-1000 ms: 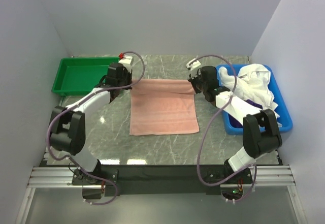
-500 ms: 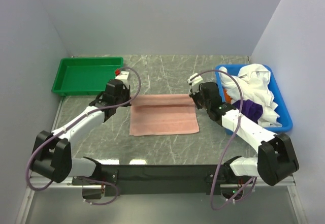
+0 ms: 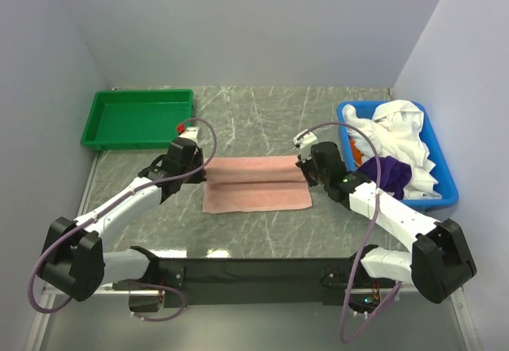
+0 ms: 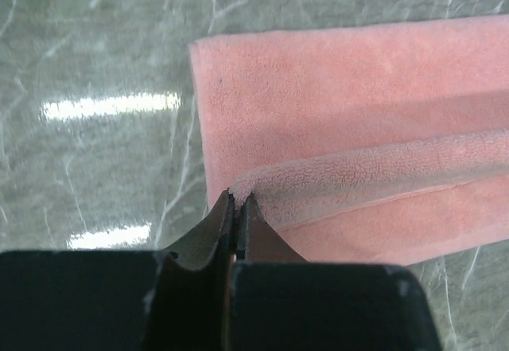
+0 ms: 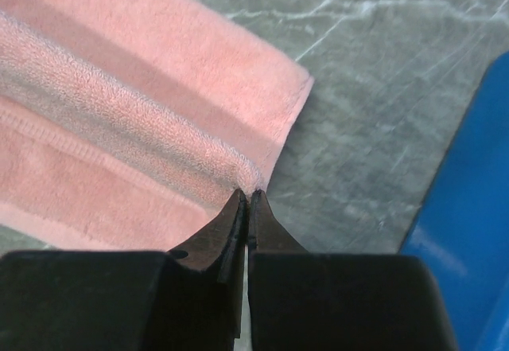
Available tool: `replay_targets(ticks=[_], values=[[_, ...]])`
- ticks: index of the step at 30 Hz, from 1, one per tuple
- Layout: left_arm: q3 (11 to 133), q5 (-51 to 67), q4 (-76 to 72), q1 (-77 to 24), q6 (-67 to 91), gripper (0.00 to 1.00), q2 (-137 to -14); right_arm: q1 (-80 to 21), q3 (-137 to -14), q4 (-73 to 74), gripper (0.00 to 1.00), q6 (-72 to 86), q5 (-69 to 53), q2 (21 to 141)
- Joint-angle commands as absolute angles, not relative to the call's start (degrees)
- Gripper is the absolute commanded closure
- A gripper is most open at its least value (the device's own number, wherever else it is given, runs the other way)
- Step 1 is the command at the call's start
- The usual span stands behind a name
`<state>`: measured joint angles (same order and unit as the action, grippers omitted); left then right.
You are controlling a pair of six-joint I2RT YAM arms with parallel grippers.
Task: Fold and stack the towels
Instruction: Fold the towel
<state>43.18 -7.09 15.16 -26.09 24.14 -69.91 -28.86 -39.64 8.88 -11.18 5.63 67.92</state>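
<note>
Towel [image 3: 256, 184], pink, lies on the table [image 3: 262, 120] between the two arms. It is part folded: one long edge is lifted and doubled over, so a raised ridge runs across it from left to right. Lower layer lies flat on the table.

Left claw [image 4: 237, 202] is pinched tight on the left end of that ridge, with fabric between the tips and no gap showing. Right claw [image 5: 246, 198] is closed the same way on the right end, at the towel's corner. Both claws are raised, well above the table.

Green tray [image 3: 135, 120] is at far left, well apart from the towel. Blue bin [image 3: 441, 198] at far right holds white cloths [image 3: 402, 132] and a purple cloth [image 3: 394, 172], heaped loose.
</note>
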Motion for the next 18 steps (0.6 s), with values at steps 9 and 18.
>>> replay_targets(ticks=[9,18], values=[[38.9,-10.4,19.5,-27.2,32.2,0.99,-66.3,-31.6,-37.6,13.5,1.00,-6.2,11.3,65.0],[38.1,-8.7,20.8,-27.3,35.4,0.99,-67.7,-32.1,-38.0,15.8,1.00,-4.2,12.0,67.2]])
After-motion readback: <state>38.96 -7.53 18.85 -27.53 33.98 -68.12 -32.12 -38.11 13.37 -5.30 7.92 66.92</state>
